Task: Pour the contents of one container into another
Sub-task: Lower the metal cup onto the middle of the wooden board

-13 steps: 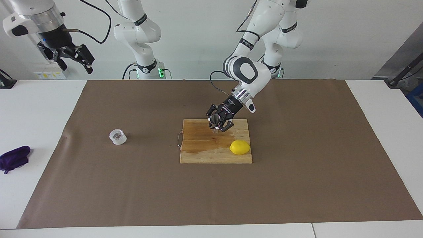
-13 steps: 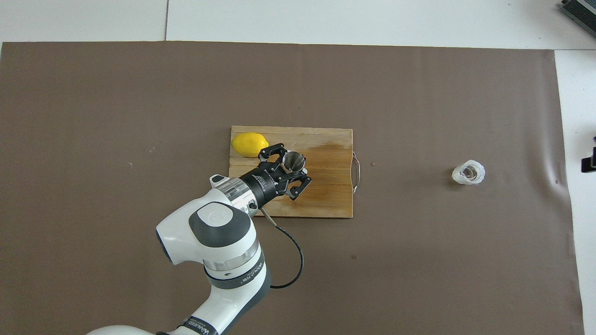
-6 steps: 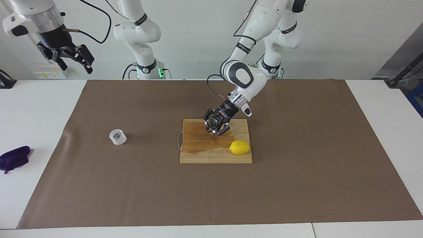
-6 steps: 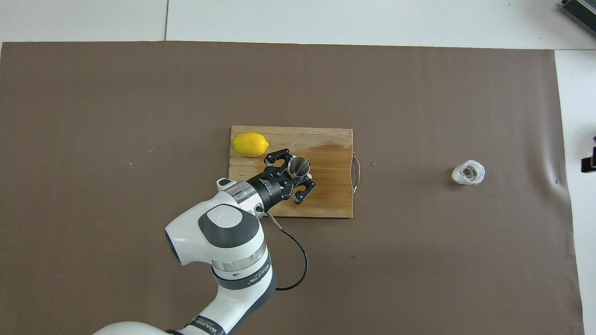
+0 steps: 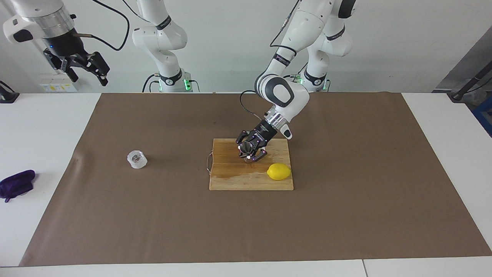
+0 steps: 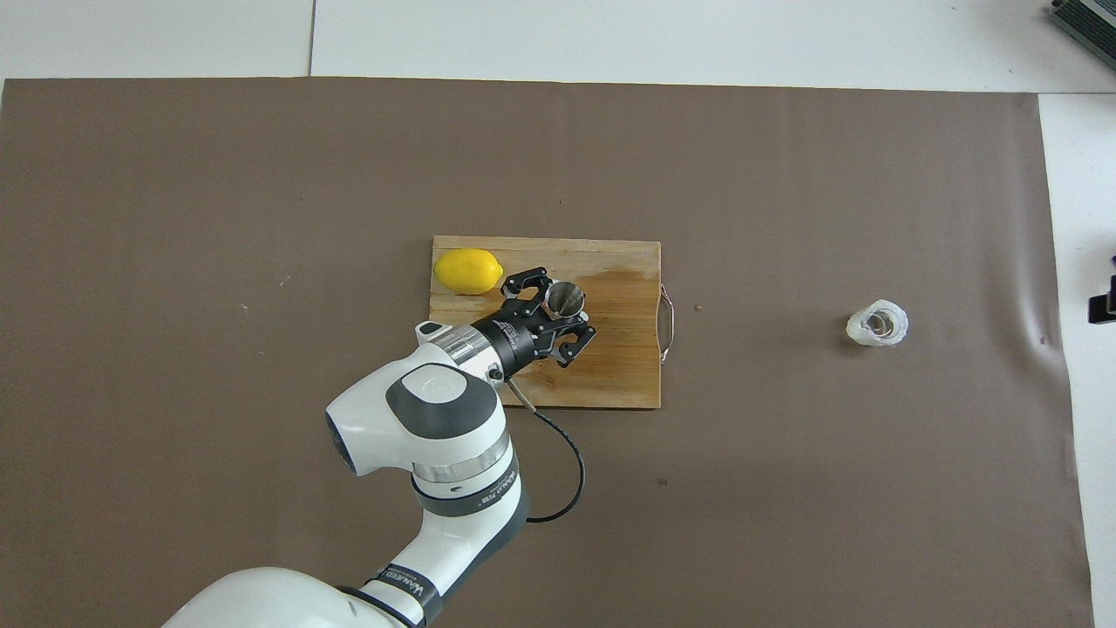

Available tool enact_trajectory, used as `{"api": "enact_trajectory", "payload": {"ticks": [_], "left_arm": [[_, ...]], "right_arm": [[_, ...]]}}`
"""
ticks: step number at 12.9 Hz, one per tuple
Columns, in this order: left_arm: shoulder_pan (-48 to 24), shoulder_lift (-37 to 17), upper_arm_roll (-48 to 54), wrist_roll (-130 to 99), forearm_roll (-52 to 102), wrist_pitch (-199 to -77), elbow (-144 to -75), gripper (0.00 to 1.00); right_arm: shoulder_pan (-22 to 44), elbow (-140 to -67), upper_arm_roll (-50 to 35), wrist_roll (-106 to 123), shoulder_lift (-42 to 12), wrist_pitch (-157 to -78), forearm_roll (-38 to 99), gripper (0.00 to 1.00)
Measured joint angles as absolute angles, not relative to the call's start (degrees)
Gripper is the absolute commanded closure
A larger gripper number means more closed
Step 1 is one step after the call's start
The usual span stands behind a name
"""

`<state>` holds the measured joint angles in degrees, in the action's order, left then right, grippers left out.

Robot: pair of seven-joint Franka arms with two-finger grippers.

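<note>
The steel jigger (image 5: 245,147) is upright in my left gripper (image 5: 249,152), which is shut on it just above the wooden cutting board (image 5: 230,177). In the overhead view the jigger (image 6: 563,298) shows its open mouth over the board (image 6: 619,375), within the left gripper (image 6: 558,310). The translucent plastic cup (image 5: 137,159) stands alone on the brown mat toward the right arm's end, also in the overhead view (image 6: 877,323). My right gripper (image 5: 82,69) waits open, raised above the right arm's end of the table, apart from the cup.
A yellow lemon (image 5: 279,171) lies on the board's corner toward the left arm's end, close beside the left gripper; it also shows in the overhead view (image 6: 468,270). The board has a darker wet patch and a wire handle (image 6: 668,321). A purple cloth (image 5: 17,184) lies off the mat.
My left gripper has sunk lower over the board with the jigger and shifted slightly toward the right arm's end. The right arm and the cup have not moved.
</note>
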<state>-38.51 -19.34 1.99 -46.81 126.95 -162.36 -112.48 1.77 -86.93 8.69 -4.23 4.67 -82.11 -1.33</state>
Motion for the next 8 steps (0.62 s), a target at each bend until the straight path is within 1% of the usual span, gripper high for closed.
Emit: {"api": "enact_trajectory", "payload": {"ticks": [8], "left_arm": [[-38.4,-19.7,1.6,-46.7,127.0,-162.5,-112.4,1.00]], "right_arm": [[1.8,-86.9,8.7,-4.2,4.7,-82.1,-1.3,0.00]]}}
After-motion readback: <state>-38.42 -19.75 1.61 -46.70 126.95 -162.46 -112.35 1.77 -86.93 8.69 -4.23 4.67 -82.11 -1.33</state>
